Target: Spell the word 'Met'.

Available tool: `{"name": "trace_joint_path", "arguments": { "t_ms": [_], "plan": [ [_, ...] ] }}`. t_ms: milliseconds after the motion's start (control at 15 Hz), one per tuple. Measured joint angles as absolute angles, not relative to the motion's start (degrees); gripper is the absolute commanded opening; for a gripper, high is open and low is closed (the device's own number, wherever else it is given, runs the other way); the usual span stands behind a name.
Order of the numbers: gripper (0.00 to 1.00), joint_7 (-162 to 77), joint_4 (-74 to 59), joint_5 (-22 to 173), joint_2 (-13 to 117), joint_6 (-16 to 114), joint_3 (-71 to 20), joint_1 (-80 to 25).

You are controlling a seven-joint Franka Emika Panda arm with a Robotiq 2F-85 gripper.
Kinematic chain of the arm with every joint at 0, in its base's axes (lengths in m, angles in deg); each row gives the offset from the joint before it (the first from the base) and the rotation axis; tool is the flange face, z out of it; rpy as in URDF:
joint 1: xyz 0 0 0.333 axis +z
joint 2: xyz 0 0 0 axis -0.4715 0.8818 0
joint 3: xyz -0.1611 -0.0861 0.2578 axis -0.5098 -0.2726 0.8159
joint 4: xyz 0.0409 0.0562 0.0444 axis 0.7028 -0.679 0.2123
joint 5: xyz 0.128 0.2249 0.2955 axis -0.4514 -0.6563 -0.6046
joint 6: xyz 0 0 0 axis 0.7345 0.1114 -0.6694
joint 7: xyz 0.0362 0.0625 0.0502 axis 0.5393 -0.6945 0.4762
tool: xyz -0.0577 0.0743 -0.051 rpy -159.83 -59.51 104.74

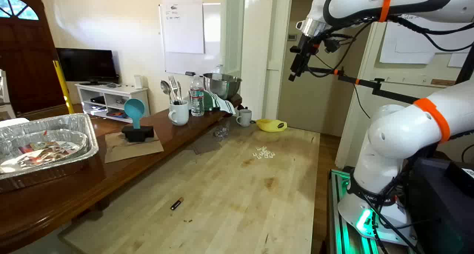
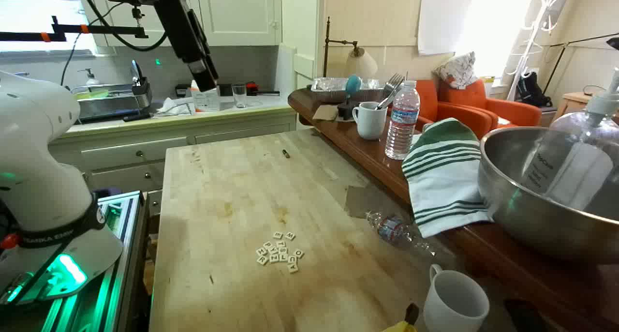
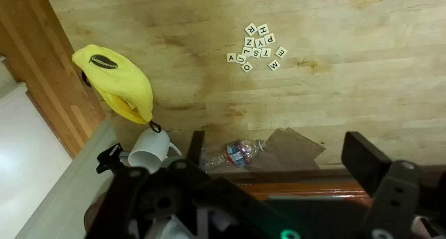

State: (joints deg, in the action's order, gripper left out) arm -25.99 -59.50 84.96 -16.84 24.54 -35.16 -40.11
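Looking at an exterior view, you have the gripper [image 1: 294, 74] hanging in the upper right of the frame, well above the table [image 1: 237, 194] and well apart from the letter tiles [image 1: 264, 154], which lie bunched just right of centre. In an exterior view with the battery [image 2: 286, 153] at the centre, the same bunch sits in the lower middle, left of a bottle [image 2: 390, 227] lying on its side, letters face up. In the wrist view the fingers [image 3: 364, 160] stand in the lower part of the frame, spread wide apart with nothing held between them. The tiles are at the upper middle, right of the yellow pouch [image 3: 118, 75]: the M tile [image 3: 274, 65] and the E tile [image 3: 281, 52] lie loose at the bunch's right side, near each other, while the T tile [image 3: 266, 52] sits at its edge, just beside the S tile [image 3: 256, 52] and below the P tile [image 3: 269, 38]. Expect each tile to be light, stiff and hard to damage, but thin and probably slick, so it may skate or tip if one side is touched first. Take it across two opposite edges, not the face, with the tips low against the table and squared to its tilt. The M tile should be the easiest pick. Pinch the T tile by its upper and lower edges, since a tip wedged beside the S tile could shove the row.
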Motion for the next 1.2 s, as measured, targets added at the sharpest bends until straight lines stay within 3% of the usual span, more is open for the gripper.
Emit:
{"name": "trace_joint_path", "arguments": {
  "t_ms": [667, 1200],
  "plan": [
    [1.0, -26.0, -60.3, 85.0, -16.6, 24.4, -35.1, -40.1],
    [1.0, -24.3, -73.2, 84.6, -15.9, 29.4, -37.2, -39.0]
  ]
}}
